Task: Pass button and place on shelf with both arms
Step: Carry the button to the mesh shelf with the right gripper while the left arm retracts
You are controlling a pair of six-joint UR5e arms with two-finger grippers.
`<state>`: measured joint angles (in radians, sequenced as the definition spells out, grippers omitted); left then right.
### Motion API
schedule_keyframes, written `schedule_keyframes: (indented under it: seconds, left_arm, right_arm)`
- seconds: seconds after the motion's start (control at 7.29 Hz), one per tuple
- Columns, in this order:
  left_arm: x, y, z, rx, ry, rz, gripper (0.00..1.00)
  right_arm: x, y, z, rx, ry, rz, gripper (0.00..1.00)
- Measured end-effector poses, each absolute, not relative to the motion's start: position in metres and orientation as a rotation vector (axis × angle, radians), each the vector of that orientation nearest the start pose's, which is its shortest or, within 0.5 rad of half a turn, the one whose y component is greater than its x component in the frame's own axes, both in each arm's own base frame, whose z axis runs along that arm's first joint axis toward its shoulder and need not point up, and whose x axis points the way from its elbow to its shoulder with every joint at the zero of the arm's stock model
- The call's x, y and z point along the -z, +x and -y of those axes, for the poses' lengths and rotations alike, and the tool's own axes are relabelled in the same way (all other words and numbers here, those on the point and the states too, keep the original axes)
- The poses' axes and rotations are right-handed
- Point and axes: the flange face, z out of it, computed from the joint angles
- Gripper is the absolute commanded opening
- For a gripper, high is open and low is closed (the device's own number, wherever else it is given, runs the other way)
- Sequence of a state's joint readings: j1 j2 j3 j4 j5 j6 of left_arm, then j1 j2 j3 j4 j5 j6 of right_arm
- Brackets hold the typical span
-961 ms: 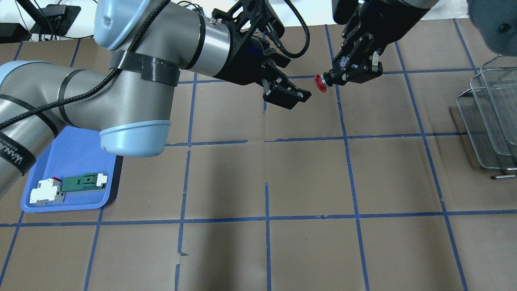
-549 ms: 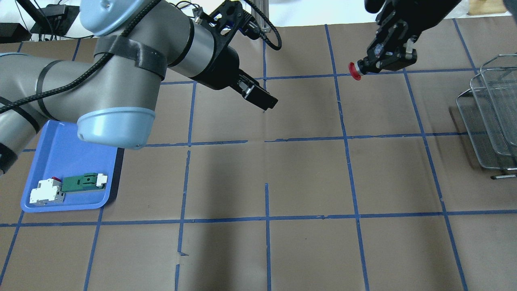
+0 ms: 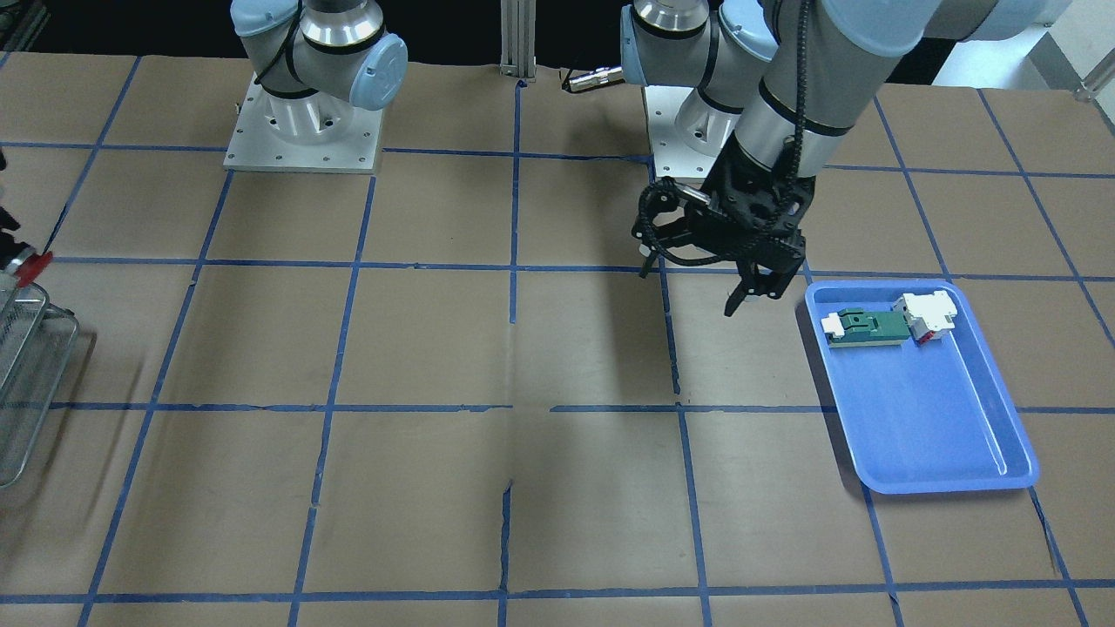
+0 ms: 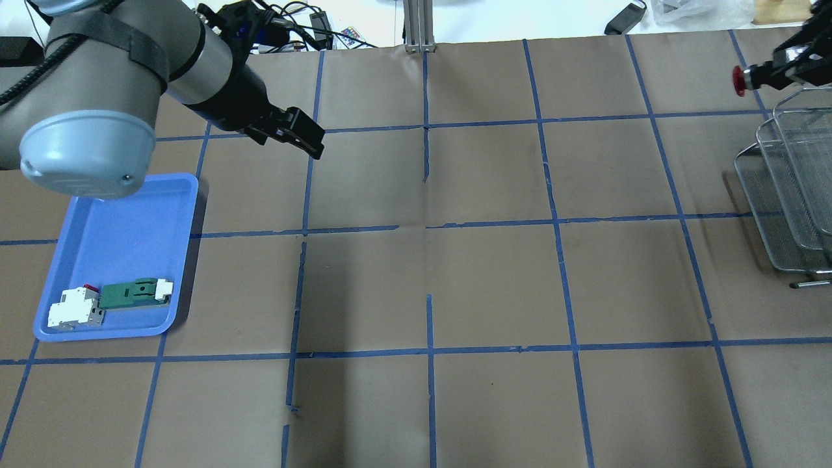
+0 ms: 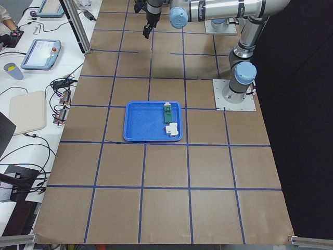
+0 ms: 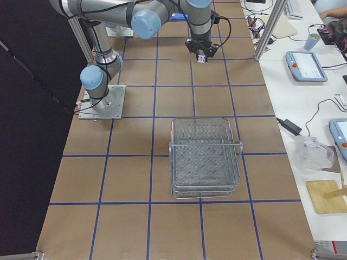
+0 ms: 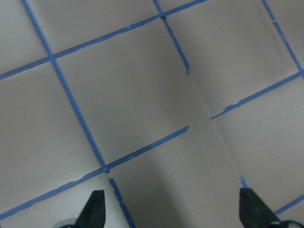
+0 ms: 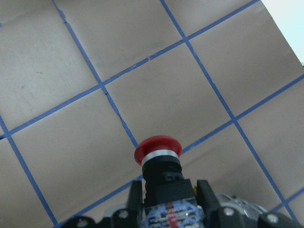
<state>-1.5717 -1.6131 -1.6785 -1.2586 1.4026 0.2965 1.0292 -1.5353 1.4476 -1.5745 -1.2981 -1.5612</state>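
The button (image 4: 739, 72), with its red mushroom head, is held in my right gripper (image 4: 772, 69) at the far right, in the air just beyond the far corner of the wire-mesh shelf (image 4: 790, 195). In the right wrist view the jaws are shut on the button's black barrel (image 8: 160, 168) with the red head pointing away. In the front-facing view the button (image 3: 35, 259) shows at the left edge, above the shelf (image 3: 26, 348). My left gripper (image 4: 305, 140) is open and empty over the table, near the blue tray; its fingertips (image 7: 95, 206) stand wide apart.
A blue tray (image 4: 117, 240) at the left holds a green-and-white flat part (image 4: 133, 292) and a white-and-red block (image 4: 75, 309). The shelf (image 6: 205, 157) stands at the table's right end. Blue tape lines grid the brown table.
My right gripper has carried the button rightward from the table's middle to beside the shelf. My left arm has drawn back to the left, toward the tray, with its gripper empty.
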Motion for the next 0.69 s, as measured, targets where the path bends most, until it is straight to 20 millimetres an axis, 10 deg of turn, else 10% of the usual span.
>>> schedule_keyframes:
  seconds: [0.41, 0.69]
  left_arm:
    - [-0.466, -0.135, 0.512, 0.12, 0.218, -3.208, 1.0]
    - [-0.467, -0.13, 0.504, 0.07, 0.136, -3.167, 1.0]
  right_arm:
    - [-0.463, -0.253, 0.54, 0.427, -1.267, -2.74, 0.0]
    - [-0.414, -0.301, 0.541, 0.394, -1.181, -2.727, 0.0]
